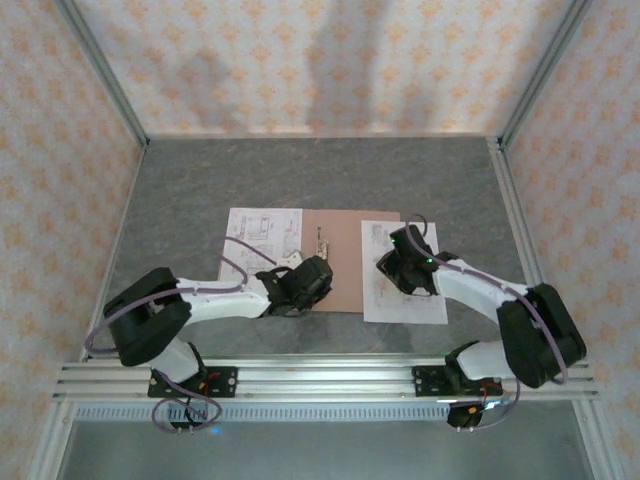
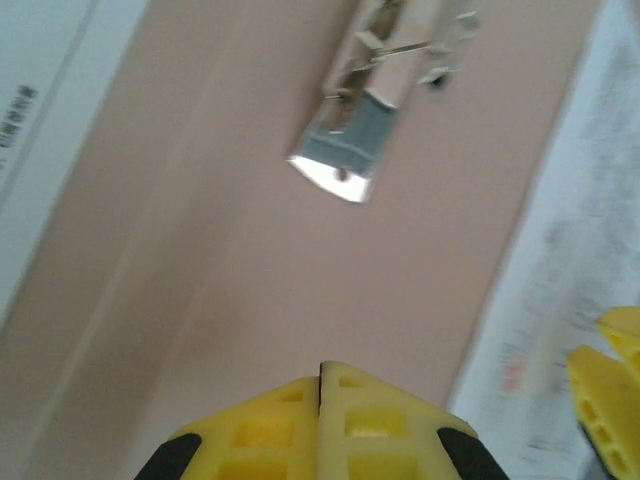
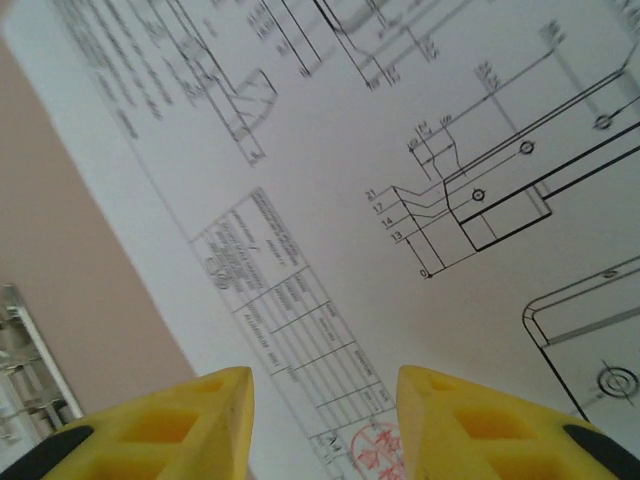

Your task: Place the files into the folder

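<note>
While the left gripper [image 2: 320, 400] is held low over the folder [image 1: 340, 262], its two yellow fingers are seen pressed together along one seam, with nothing caught between them. The folder is recorded lying flat near the middle of the bench [image 1: 200, 190], well apart from every edge, salmon face up. A metal clip [image 2: 372, 125] is noted on that face, just ahead of the closed fingertips and not touched by them. The left sheet [image 1: 265, 232] is found against the folder's left side, toward the far edge of the bench; its near corner is covered by the left arm, and whether it overlaps the card cannot be told. The right sheet [image 1: 400, 308] is laid at the folder's right side, reaching somewhat nearer the front edge of the bench than the folder does; its left margin lies well inside the folder's right edge, overlapping the card. The right gripper [image 3: 325, 400] is positioned close above this sheet with its fingers parted. Printed line drawings, a small table block and a red stamp [image 3: 375, 440] are visible in the gap between them. Nothing is held by it, and contact of the tips with the paper cannot be judged.
</note>
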Controlling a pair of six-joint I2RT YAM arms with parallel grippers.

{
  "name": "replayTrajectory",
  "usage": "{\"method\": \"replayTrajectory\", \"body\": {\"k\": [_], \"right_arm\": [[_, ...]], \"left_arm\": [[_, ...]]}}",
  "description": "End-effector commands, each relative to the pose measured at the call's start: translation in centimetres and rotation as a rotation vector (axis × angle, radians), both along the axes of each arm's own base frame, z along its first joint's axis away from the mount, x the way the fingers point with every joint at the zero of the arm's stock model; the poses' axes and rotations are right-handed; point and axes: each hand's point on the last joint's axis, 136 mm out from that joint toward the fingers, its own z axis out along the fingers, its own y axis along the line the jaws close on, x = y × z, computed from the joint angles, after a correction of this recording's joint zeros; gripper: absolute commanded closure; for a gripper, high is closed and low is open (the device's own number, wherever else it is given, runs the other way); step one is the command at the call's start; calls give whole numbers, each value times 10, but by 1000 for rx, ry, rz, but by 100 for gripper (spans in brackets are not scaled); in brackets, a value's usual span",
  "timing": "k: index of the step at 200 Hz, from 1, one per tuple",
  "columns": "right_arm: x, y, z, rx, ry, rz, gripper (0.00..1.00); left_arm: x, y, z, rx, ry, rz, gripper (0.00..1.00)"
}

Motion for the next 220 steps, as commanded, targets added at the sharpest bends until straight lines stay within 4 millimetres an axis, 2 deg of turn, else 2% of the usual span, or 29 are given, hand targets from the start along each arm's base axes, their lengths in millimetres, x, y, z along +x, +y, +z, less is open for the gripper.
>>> {"method": "replayTrajectory", "body": {"k": [1, 31, 52, 88, 148, 188, 208, 220], "right_arm": [[11, 14, 3, 30, -22, 36, 58], [18, 20, -3, -10, 10, 32, 58], [22, 32, -12, -19, 35, 50, 60], [25, 54, -16, -47, 49, 75, 60], [41, 96, -19, -38, 66, 173, 63], [42, 117, -20, -13, 77, 227, 63], [42, 125, -12, 20, 62, 240, 63], [43, 127, -4, 29, 43, 250, 63]], "left_arm": [[-7, 15, -23, 87, 34, -20, 100], [-14, 25, -45, 139, 64, -33, 100], [-18, 28, -56, 150, 76, -38, 100], [-20, 32, -61, 169, 75, -53, 100], [-19, 38, -53, 205, 52, -76, 100], [-18, 41, -45, 225, 35, -89, 100], [-14, 40, -31, 232, 8, -98, 100], [-8, 39, -14, 237, -23, -99, 100]]}}
